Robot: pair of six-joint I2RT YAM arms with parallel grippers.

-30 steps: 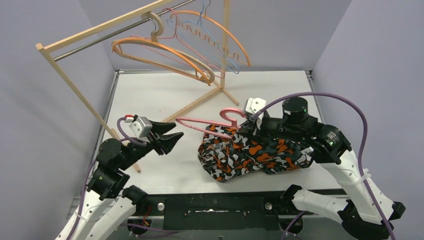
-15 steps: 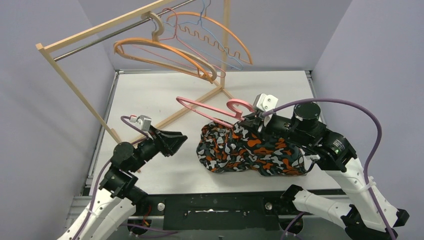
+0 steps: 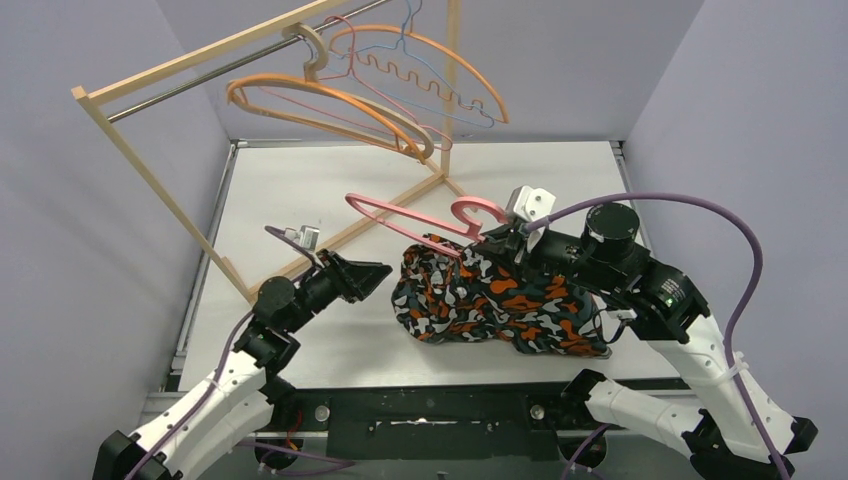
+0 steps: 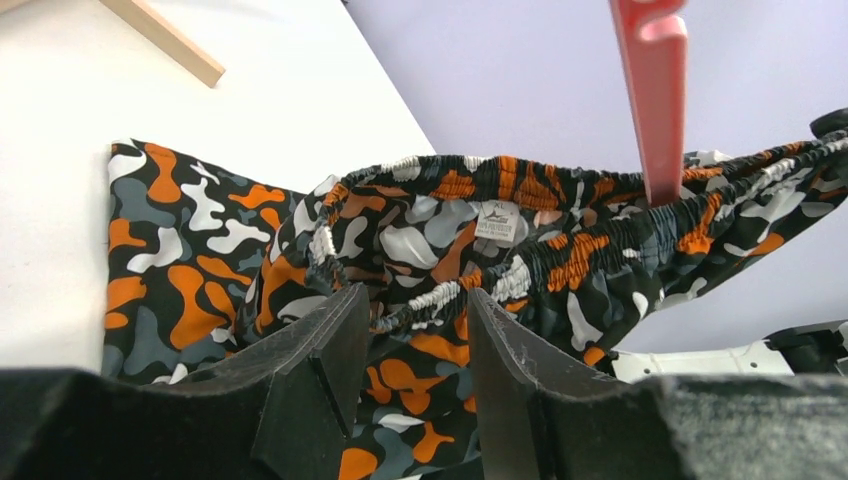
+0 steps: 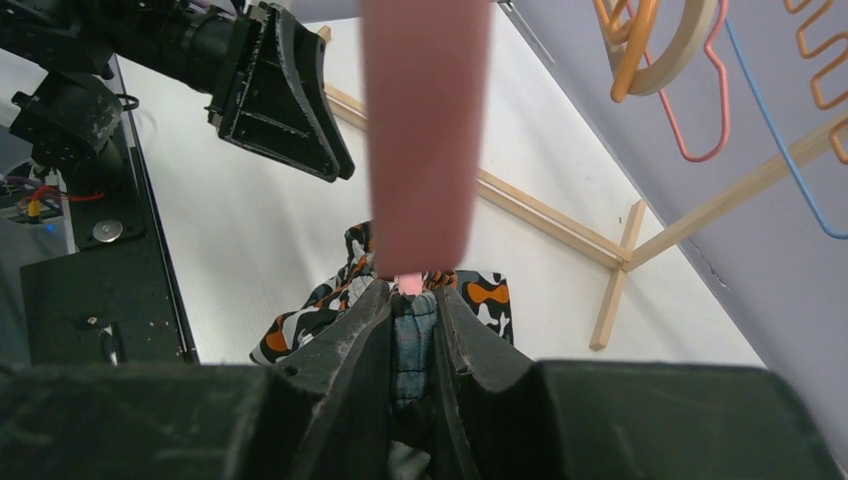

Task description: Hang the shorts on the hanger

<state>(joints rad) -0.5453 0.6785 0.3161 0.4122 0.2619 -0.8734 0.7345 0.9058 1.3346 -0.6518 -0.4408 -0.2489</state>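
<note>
The camouflage shorts (image 3: 490,300) lie bunched on the table, their right part lifted. My right gripper (image 3: 492,238) is shut on the thick pink hanger (image 3: 400,215) together with a fold of the shorts' waistband. It holds the hanger tilted above the table, with the hook (image 3: 478,211) by the wrist. In the right wrist view the hanger (image 5: 425,130) is a blurred pink bar above the shut fingers (image 5: 350,335). My left gripper (image 3: 378,271) is open at the shorts' left edge. In the left wrist view the waistband (image 4: 440,185) gapes in front of my left gripper (image 4: 415,310), and the hanger (image 4: 655,90) dips into it.
A wooden rack (image 3: 150,170) stands at the back left, its base bar (image 3: 385,212) running under the pink hanger. Orange hangers (image 3: 330,100), a thin pink wire hanger and a blue wire hanger (image 3: 440,90) hang from its rail. Pale lavender walls close in on both sides.
My left arm has reached right, bringing its open gripper up to the shorts. My right gripper has kept the hanger and the shorts' edge off the table, nearly still.
</note>
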